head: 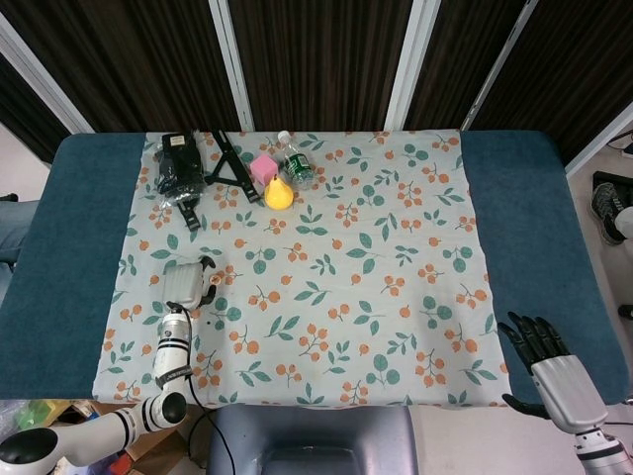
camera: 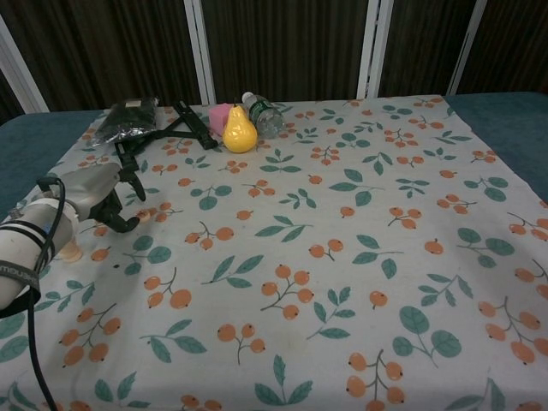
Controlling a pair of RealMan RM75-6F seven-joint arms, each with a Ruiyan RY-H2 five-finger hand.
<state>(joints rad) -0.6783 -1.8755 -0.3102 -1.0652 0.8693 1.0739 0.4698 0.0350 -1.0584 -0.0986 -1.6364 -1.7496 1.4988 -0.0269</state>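
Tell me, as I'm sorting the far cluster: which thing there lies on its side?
The clear plastic bottle with the white cap; the yellow pear beside it stands upright.

the left hand (head: 185,284) has a light grey, boxy back and black fingers (camera: 129,183). its forearm is a white and silver cylinder with black rings and some small dark lettering, and a thin black cable runs along it. the right hand (head: 550,368) has the same look: a silver-grey shell on the palm, black fingers (head: 527,332) and a pale wrist with a dark band.
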